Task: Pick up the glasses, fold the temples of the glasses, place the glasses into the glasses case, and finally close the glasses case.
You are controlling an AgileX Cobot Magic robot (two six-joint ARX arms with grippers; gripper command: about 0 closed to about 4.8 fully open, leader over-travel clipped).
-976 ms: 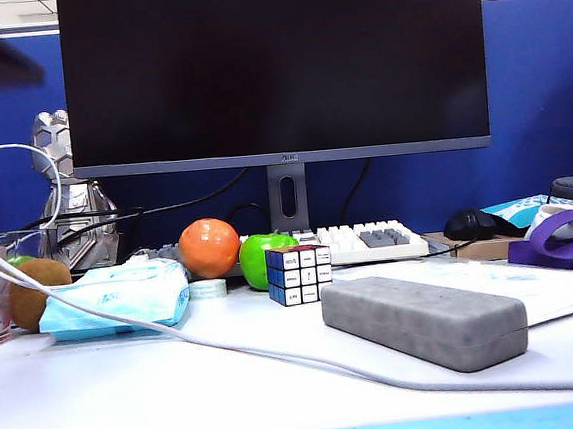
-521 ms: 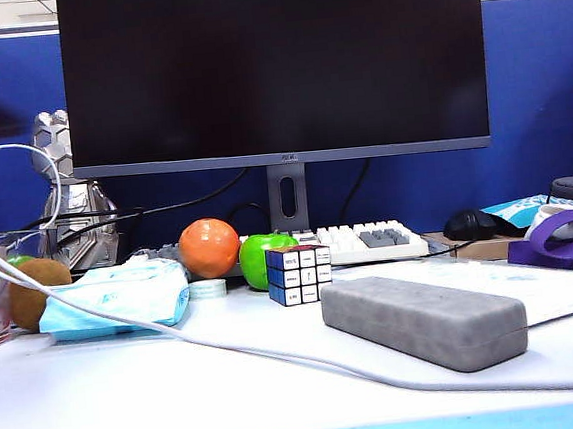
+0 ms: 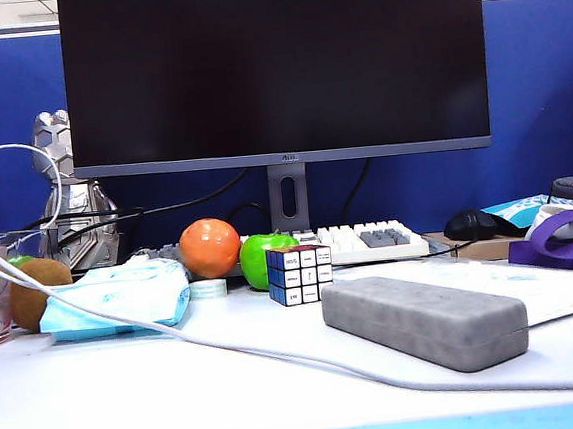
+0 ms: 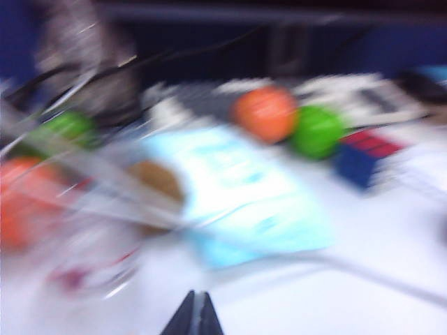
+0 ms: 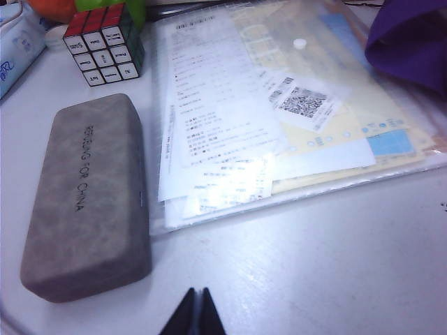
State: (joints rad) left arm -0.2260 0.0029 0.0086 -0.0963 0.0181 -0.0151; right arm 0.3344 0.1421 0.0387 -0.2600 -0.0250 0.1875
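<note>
Left arm has cleared out of the exterior view; left claw [image 4: 193,315] together, empty; right claw [image 5: 195,313] together near the shut glasses case [image 3: 424,321] on tabletop [image 3: 182,394]; task looks done.

Blurred desk, light-blue tissue pack [image 4: 244,195], orange [image 4: 265,113] beside green apple [image 4: 318,130] (touching), left gripper [image 4: 193,317] jaws together

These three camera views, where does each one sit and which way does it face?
Exterior view: low at the table's front edge, facing the monitor; closed case in front; no arm shows.
Left wrist view: on the left arm, blurred, looking over the tissue pack; left gripper, jaws shut.
Right wrist view: on the right arm, looking down at the case and papers; right gripper, jaws shut.
All three share the cube.
</note>
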